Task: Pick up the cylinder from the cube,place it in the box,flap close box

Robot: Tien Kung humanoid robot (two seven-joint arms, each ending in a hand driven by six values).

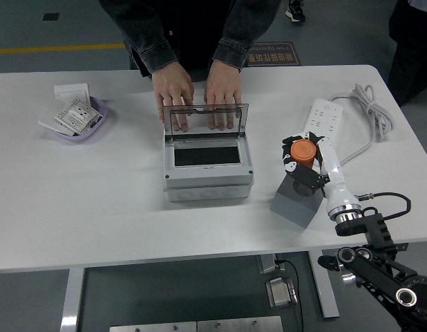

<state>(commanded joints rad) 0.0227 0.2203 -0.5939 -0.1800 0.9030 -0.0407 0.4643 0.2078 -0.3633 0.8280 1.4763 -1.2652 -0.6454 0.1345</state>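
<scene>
Fingers (291, 156) of the right hand (305, 164) curled tight around the orange plastic cylinder (303, 150), just above the grey cube (294, 200). Pick-up apparently done; placing and flap-closing left. Further back, grey plastic box (207, 181) open and empty, clear hinged flap (205, 117) upright, steadied by a person's two hands (173, 90). Left arm out of sight.

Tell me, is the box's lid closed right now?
No, the box has its clear lid standing open, with the person's two hands resting behind it.
</scene>
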